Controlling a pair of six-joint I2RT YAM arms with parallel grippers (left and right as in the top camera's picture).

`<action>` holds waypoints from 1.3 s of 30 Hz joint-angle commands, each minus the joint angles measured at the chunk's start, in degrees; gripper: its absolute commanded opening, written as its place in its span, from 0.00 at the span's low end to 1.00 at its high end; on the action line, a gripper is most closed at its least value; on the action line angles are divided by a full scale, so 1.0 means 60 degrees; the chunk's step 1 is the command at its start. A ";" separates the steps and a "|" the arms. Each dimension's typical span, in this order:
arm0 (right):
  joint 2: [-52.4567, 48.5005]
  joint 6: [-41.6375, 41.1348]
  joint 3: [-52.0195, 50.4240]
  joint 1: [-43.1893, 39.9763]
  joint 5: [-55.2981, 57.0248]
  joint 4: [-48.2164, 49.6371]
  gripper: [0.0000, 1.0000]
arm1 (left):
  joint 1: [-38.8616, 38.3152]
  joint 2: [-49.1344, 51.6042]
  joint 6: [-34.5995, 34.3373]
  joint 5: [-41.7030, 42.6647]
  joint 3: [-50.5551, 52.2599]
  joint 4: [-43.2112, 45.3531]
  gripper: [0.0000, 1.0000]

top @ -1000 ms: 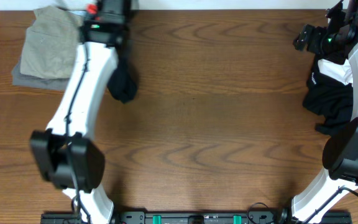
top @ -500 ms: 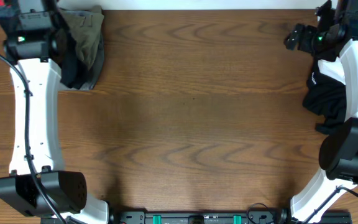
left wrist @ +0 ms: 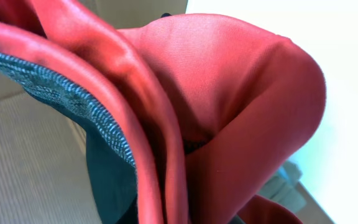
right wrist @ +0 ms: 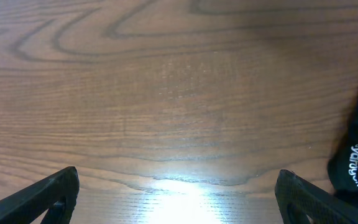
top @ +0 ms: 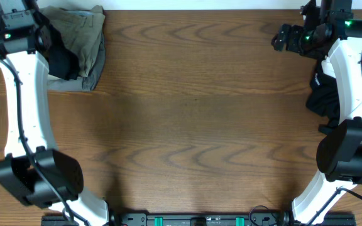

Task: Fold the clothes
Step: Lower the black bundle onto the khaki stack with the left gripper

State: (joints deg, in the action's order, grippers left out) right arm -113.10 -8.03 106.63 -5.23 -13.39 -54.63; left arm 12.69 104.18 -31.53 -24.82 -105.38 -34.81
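My left gripper (top: 17, 28) is at the far left corner of the table, shut on a dark garment (top: 61, 59) that hangs beside the arm, over the edge of a folded pile. In the left wrist view the garment's red inner side (left wrist: 229, 106) and its dark patterned edge (left wrist: 73, 99) fill the frame and hide the fingers. The pile has a khaki garment (top: 88, 34) on a grey one (top: 80, 83). My right gripper (top: 285, 39) (right wrist: 179, 199) is open and empty over bare wood at the far right.
A heap of unfolded black clothes (top: 329, 97) lies at the right edge under the right arm. Its edge with white lettering shows in the right wrist view (right wrist: 356, 158). The wooden table (top: 193, 125) spans the middle.
My left arm has swung left, carrying the dark garment from beside the pile to the far left corner over it. My right gripper has shifted a little to the left.
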 commanded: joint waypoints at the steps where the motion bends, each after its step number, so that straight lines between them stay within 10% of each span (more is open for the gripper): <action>1: -0.0073 -0.0120 -0.0095 0.0084 0.0091 -0.0062 0.98 | 0.0178 0.0379 -0.0237 -0.0237 -0.0120 0.0117 0.06; 31: -0.0073 -0.0117 -0.0095 0.0102 0.0266 -0.0382 0.97 | -0.0270 0.3945 -0.0339 0.0882 -0.0120 0.6295 0.06; 32: -0.0073 -0.0120 -0.0095 0.0102 0.0266 -0.0372 0.97 | -0.0346 0.4095 -0.0248 0.0882 -0.0120 0.6685 0.15; 34: -0.0073 -0.0117 -0.0095 0.0102 0.0266 -0.0357 0.97 | -0.0459 0.4360 -0.0248 0.0878 -0.0120 0.7326 0.86; 35: -0.0073 -0.0117 -0.0095 0.0102 0.0270 -0.0353 0.98 | -0.0506 0.4488 -0.0171 0.0878 -0.0120 0.7628 0.98; 39: -0.0073 -0.0117 -0.0095 0.0102 0.0270 -0.0350 0.98 | -0.0594 0.4634 0.0678 0.0882 -0.0120 0.8236 0.98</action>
State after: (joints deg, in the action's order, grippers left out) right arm -113.10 -8.14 106.39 -5.06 -11.99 -56.80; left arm 9.17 131.68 -32.12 -19.33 -105.36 13.50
